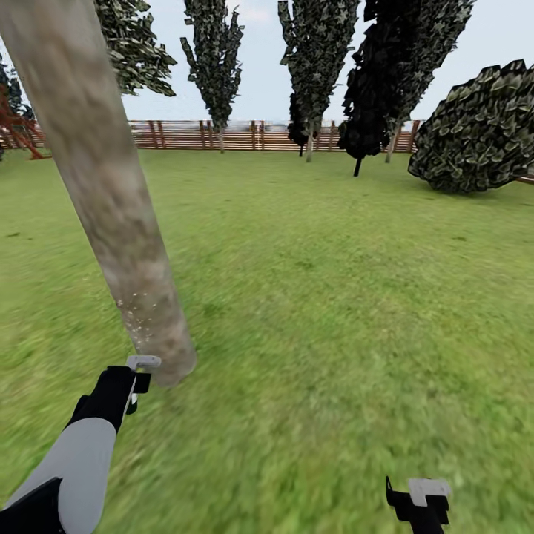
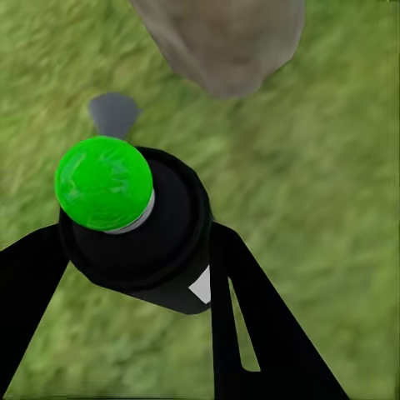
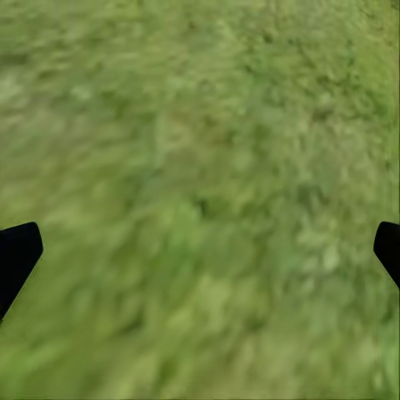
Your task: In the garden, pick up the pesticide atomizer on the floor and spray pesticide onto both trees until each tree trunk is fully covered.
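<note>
A thick mottled grey-tan tree trunk [image 1: 111, 193] leans across the left of the head view and meets the grass close to my left gripper [image 1: 137, 374]. Pale specks dot the bark low down. In the left wrist view the left gripper [image 2: 137, 258] is shut on the pesticide atomizer [image 2: 158, 267], a black bottle whose round top [image 2: 104, 183] shows bright green. The trunk's base [image 2: 225, 42] lies just beyond the bottle. My right gripper [image 1: 419, 495] hangs low at the right over bare grass, and its fingers [image 3: 17, 254] stand wide apart and open with nothing between them.
Green lawn [image 1: 334, 297] spreads ahead and to the right. A brown slat fence [image 1: 245, 136] bounds the far side, with dark columnar trees [image 1: 215, 59] and a round dark bush [image 1: 482, 130] before it. Something reddish stands at the far left.
</note>
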Controlling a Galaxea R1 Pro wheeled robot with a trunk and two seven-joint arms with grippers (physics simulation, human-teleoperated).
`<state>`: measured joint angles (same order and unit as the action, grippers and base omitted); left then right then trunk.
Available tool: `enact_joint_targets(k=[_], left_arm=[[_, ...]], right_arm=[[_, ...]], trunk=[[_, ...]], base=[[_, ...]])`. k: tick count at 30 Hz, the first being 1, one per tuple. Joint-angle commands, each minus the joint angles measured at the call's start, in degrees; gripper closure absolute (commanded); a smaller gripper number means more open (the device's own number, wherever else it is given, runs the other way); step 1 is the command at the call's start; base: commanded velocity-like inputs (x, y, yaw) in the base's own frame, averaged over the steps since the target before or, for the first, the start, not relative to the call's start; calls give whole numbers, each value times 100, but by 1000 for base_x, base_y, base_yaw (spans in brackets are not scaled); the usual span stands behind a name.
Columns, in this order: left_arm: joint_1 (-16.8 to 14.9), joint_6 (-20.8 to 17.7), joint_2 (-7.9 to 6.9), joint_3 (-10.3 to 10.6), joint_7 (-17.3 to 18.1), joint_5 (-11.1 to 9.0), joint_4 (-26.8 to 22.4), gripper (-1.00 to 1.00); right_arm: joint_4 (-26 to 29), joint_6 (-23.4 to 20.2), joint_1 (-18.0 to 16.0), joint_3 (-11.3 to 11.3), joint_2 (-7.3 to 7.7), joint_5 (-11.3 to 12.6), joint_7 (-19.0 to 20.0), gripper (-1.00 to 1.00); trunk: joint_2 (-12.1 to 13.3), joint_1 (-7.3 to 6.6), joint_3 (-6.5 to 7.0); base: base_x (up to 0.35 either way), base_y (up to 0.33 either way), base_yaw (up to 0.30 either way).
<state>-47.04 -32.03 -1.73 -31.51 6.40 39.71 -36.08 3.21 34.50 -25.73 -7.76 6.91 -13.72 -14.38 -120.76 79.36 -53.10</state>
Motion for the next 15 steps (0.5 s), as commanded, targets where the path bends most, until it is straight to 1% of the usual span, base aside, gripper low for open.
enact_joint_targets(k=[1,13,15], left_arm=[[-3,-14,6,-28,55,63,-8,100],[72,-14,10,-1,63,77,-4,100],[73,-14,13,3,63,74,-4,100]], right_arm=[[-5,13,-2,-42,-3,-61,-21,-100],[-5,13,-2,-42,-5,-61,-21,-100],[-5,13,-2,-42,-5,-61,-19,-100]], trunk=[[-2,1,-5],[-2,1,-5],[-2,1,-5]], base=[[176,-246,276],[175,-245,276],[161,-245,172]])
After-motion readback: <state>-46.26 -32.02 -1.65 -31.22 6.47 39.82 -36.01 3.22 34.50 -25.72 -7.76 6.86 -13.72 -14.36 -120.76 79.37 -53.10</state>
